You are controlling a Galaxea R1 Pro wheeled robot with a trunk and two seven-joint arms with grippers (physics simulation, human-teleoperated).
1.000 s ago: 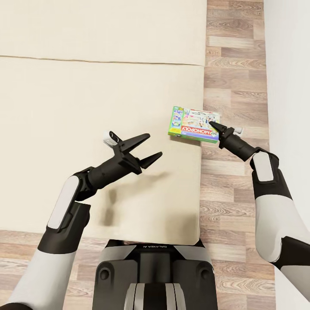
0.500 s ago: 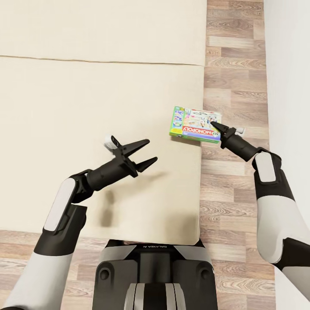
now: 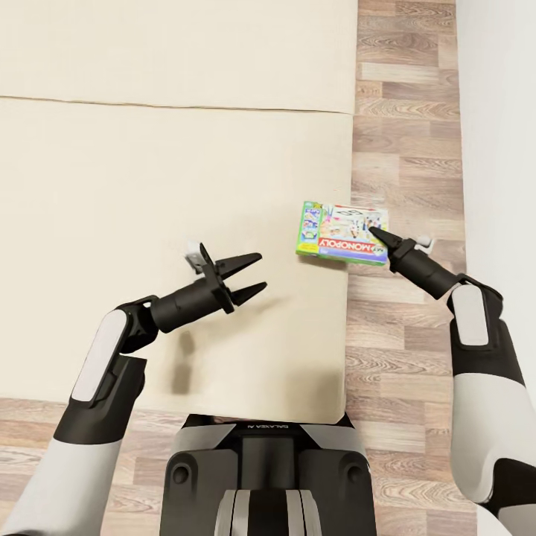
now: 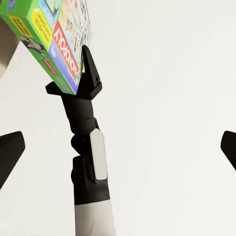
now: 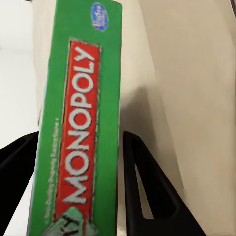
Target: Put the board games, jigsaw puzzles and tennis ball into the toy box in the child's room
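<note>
A green-edged Monopoly board game (image 3: 341, 234) hangs at the right edge of the bed (image 3: 149, 164), half over the mattress and half over the floor. My right gripper (image 3: 380, 237) is shut on its right end. In the right wrist view the box's green side (image 5: 78, 123) stands between the two black fingers (image 5: 142, 191). The left wrist view shows the same box (image 4: 49, 34) pinched by the right gripper (image 4: 88, 69) against the white wall. Over the mattress, left of the box and apart from it, my left gripper (image 3: 254, 275) is open and holds nothing.
A strip of wood-plank floor (image 3: 402, 112) runs between the bed and the white wall (image 3: 499, 112) on the right. More floor (image 3: 30, 439) lies along the bed's near edge. My own base (image 3: 268, 476) stands against that edge.
My right gripper has carried the Monopoly box a little to the right and towards me, further off the bed's edge. The left gripper has shifted slightly and its jaws have narrowed but stay open.
</note>
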